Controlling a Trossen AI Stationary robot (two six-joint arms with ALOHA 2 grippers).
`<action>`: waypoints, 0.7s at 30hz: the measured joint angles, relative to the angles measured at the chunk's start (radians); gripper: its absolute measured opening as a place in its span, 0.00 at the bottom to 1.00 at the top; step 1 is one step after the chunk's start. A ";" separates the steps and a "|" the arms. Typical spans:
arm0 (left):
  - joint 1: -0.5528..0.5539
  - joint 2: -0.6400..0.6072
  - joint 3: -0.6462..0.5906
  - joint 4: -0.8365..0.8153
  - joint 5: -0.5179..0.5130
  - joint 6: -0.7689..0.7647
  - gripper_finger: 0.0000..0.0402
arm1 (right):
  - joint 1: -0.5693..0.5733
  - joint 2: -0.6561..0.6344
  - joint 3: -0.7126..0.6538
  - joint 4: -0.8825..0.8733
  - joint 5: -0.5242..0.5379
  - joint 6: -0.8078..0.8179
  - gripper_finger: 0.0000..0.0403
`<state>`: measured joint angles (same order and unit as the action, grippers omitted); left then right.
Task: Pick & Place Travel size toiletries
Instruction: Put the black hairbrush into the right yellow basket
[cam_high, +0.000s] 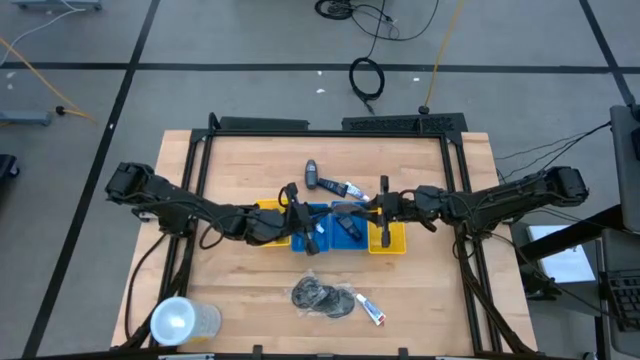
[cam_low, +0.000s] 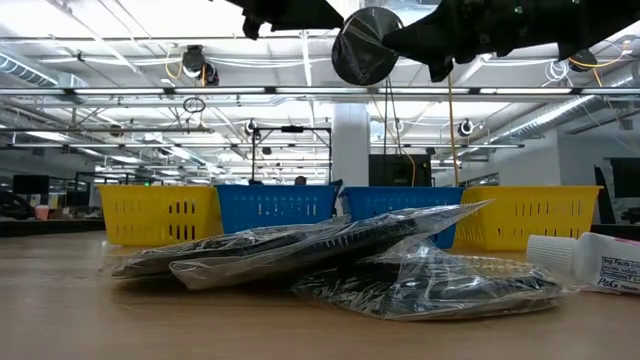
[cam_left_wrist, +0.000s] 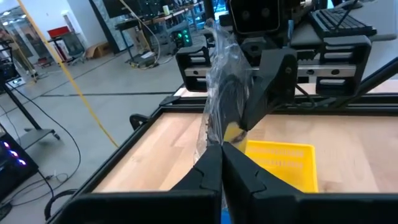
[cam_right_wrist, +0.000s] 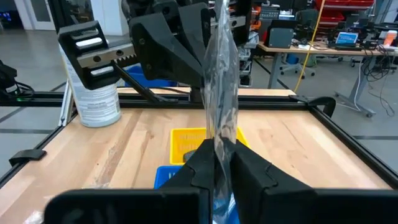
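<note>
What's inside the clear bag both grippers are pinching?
Both the left gripper and right gripper are shut on the clear bag, held up between them. Inside is a dark round mesh puff. Crinkled plastic hides anything else in there.

Two dark jointed arms (cam_high: 200, 208), black cabling

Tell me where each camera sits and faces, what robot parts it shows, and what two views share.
High: above the table, facing straight down; both arms, left gripper and right gripper over the trays.
Low: table-top height, facing across bagged puffs to the trays; arms overhead.
Left wrist: on left arm, past its fingers toward the right gripper.
Right wrist: mirrored, toward the left gripper.
Shared: both wrist views show one clear bag, gripped by both.
</note>
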<state>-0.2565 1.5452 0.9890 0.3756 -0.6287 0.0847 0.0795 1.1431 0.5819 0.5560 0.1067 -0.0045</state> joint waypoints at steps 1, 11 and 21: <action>0.000 0.000 0.000 -0.002 0.000 -0.001 0.02 | 0.000 -0.001 0.000 -0.003 0.001 -0.001 0.05; -0.021 -0.013 0.000 -0.113 -0.067 -0.007 0.26 | -0.014 -0.134 0.000 -0.269 0.053 0.061 0.05; -0.041 -0.017 0.000 -0.165 -0.052 -0.061 0.37 | -0.034 -0.366 0.000 -0.818 0.045 0.304 0.05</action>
<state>-0.2975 1.5284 0.9889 0.2105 -0.6804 0.0237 0.0460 0.7768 0.5819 -0.2620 0.1513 0.2999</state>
